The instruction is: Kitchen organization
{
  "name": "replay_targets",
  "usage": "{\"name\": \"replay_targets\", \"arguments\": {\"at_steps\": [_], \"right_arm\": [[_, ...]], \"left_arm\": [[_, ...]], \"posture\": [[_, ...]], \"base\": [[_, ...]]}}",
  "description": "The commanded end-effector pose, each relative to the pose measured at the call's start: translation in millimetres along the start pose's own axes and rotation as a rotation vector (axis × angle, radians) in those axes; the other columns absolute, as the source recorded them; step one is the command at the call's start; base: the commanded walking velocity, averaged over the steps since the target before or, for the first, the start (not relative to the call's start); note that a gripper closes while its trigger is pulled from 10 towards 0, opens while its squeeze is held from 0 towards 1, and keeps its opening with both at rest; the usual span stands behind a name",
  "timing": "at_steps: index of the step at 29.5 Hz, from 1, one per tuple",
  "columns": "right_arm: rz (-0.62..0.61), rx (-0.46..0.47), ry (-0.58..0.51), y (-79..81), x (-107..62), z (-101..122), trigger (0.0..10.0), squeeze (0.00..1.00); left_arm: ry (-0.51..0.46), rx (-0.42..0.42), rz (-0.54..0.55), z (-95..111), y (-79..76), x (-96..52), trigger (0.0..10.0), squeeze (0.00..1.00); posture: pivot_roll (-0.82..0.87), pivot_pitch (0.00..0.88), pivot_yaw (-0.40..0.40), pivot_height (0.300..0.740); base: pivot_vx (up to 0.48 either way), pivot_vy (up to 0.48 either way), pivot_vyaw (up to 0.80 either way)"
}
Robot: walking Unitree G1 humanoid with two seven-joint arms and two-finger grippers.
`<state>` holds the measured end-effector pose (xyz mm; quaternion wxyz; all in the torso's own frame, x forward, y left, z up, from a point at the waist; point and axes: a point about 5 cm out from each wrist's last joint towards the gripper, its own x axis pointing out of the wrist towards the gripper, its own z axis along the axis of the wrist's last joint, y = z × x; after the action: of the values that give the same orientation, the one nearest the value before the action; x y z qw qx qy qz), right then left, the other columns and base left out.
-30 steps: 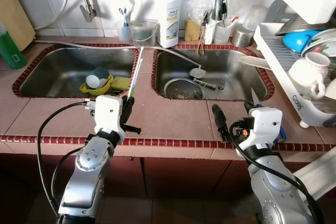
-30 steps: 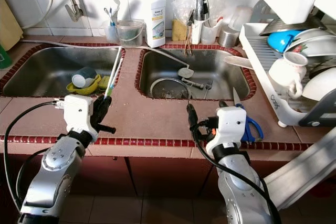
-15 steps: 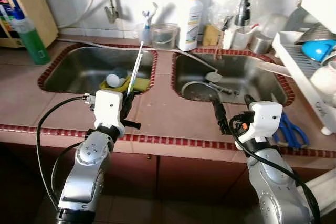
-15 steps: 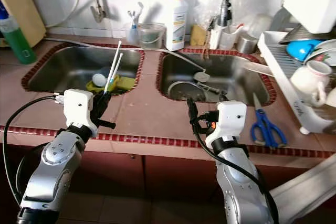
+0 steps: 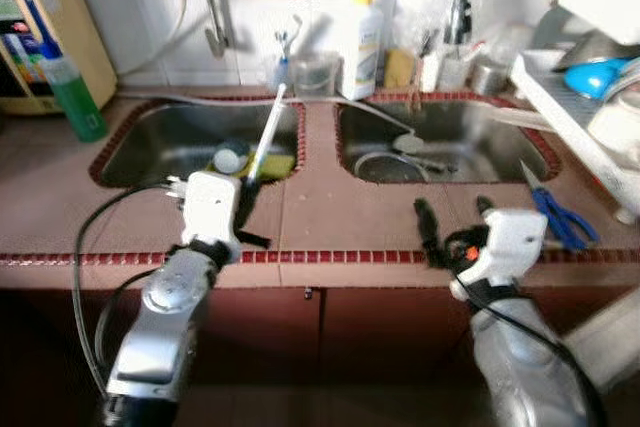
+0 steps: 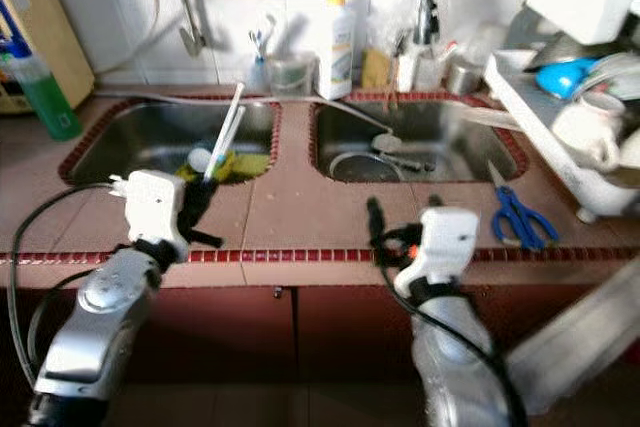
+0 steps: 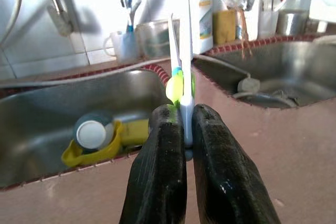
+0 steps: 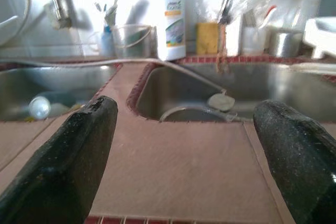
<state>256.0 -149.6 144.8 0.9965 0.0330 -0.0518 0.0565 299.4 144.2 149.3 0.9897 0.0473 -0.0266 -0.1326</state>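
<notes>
Reddish tiled counter (image 5: 340, 222) with two stainless sink basins, left basin (image 5: 180, 137) holding yellow bowl (image 7: 92, 148) and cup.

White plastic dish rack (image 5: 575, 132) at far right, loaded with crockery. Blue-handled scissors (image 5: 560, 217) lie flat on counter beside it.

Left gripper (image 7: 181, 129) above counter's front edge, near left basin: black fingers pinching two long thin white toothbrushes, one with green-yellow band (image 7: 181, 82) low on handle, so they stand near upright, slightly tilted toward wall. Probably carried for putting away.

Right gripper (image 8: 184, 145) hovers over counter front, fingers spread wide, holding nothing.
</notes>
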Motion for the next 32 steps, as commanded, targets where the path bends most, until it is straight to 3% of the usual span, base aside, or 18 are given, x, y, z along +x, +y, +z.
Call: {"name": "replay_targets", "arguments": {"at_steps": [1, 17, 26, 32], "right_arm": [[-0.014, -0.010, -0.034, -2.3, 0.7, 7.9, 10.0, 0.00], [-0.024, -0.002, -0.026, -0.3, -3.6, 5.8, 10.0, 0.00], [-0.013, -0.003, -0.026, -0.1, -2.4, 5.9, 10.0, 0.00], [0.001, -0.005, -0.019, 1.3, -3.8, 4.6, 10.0, 0.00]], "left_arm": [[-0.002, 0.001, -0.027, 2.1, -4.5, 1.3, 10.0, 0.00], [0.009, 0.004, -0.041, 1.8, -5.3, 1.1, 10.0, 0.00], [0.017, -0.039, -0.022, 1.2, -6.9, 1.6, 10.0, 0.00], [0.033, -0.003, -0.029, -0.2, -6.5, 1.8, 10.0, 0.00]], "posture": [[-0.13, 0.053, 0.065, 0.740], [-0.13, 0.058, 0.074, 0.740], [-0.12, 0.047, 0.065, 0.740], [-0.13, 0.043, 0.062, 0.740]], "base": [[0.000, 0.424, 0.00], [0.000, 0.426, 0.00], [0.000, 0.000, 0.00], [0.000, 0.000, 0.00]]}}
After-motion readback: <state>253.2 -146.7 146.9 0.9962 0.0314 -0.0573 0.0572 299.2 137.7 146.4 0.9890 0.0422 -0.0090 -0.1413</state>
